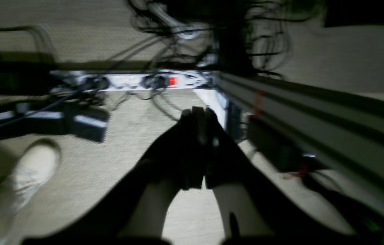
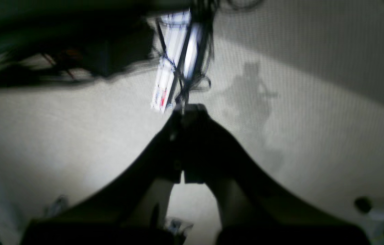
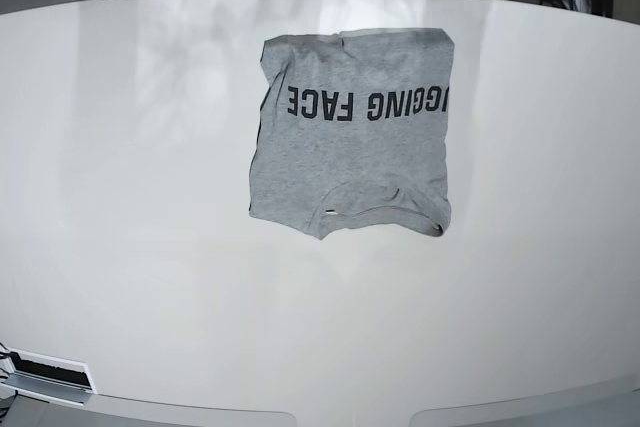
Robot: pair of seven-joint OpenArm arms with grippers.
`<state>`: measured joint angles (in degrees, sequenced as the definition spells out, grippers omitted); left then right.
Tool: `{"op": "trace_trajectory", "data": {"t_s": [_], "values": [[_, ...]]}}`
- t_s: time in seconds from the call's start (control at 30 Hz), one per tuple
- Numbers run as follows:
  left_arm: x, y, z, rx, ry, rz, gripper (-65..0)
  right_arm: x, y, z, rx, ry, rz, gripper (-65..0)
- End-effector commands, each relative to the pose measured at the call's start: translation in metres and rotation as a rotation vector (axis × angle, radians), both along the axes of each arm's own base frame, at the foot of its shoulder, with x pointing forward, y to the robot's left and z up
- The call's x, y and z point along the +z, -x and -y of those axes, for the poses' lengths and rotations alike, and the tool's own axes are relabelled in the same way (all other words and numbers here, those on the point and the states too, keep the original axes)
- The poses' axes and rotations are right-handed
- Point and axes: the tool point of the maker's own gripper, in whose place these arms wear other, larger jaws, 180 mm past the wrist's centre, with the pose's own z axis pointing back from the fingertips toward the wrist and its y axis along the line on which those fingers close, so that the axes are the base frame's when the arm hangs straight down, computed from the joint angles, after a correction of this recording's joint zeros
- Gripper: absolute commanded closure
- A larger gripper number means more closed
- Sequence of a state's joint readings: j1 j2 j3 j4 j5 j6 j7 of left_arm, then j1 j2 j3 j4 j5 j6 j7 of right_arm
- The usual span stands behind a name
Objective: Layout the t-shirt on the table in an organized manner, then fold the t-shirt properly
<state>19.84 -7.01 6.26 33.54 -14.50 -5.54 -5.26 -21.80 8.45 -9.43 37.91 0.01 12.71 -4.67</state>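
In the base view the heather-grey t-shirt [image 3: 350, 147] lies folded into a rough rectangle on the white table [image 3: 150, 247]. Its black lettering "GGING FACE" faces up and its neckline is towards the near edge. Neither arm shows over the table in that view. My left gripper [image 1: 198, 112] is shut with nothing between its fingers and hangs over carpeted floor. My right gripper [image 2: 186, 109] is also shut and empty, likewise above carpet. The wrist views show neither the shirt nor the tabletop.
Below the left gripper are a power strip with a red switch [image 1: 171, 81], tangled cables, black boxes [image 1: 89, 124], a metal rail [image 1: 314, 112] and a pale shoe [image 1: 35, 170]. A white power strip [image 2: 174, 61] lies beyond the right gripper. A small device [image 3: 45, 377] sits at the table's near left edge.
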Motion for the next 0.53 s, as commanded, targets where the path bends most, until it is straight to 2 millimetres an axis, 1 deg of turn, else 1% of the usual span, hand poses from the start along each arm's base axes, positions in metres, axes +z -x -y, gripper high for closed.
{"op": "trace_trajectory", "data": {"t_s": [0.0, 0.03, 0.13, 0.2, 0.27, 0.33, 0.4, 0.5], "values": [[0.001, -0.003, -0.008, -0.005, -0.022, 0.023, 0.0, 0.001, -0.001, -0.002, 0.008, -0.002, 0.013, 0.0], [0.002, -0.004, -0.007, -0.003, -0.021, 0.027, 0.0, 0.000, -0.003, -0.007, 0.013, -0.008, 0.021, 0.0], [0.003, -0.008, -0.007, 0.001, -0.020, 0.046, 0.0, 0.001, -0.001, -0.017, 0.029, -0.037, 0.014, 0.0], [0.004, -0.011, -0.008, 0.021, -0.017, 0.062, 0.0, 0.002, 0.001, -0.019, 0.031, -0.046, 0.010, 0.0], [0.004, -0.020, -0.009, 0.048, -0.013, 0.077, 0.0, 0.002, -0.004, -0.019, 0.025, -0.049, 0.036, 0.0], [0.004, -0.023, -0.009, 0.053, -0.011, 0.080, 0.0, 0.003, -0.013, -0.017, 0.012, -0.035, 0.085, 0.0], [0.004, -0.023, -0.009, 0.053, -0.011, 0.077, 0.0, 0.003, -0.016, -0.018, 0.006, -0.031, 0.099, 0.0], [0.004, -0.023, -0.009, 0.053, -0.011, 0.077, 0.0, 0.004, -0.018, -0.025, 0.005, -0.054, 0.106, 0.0]]}}
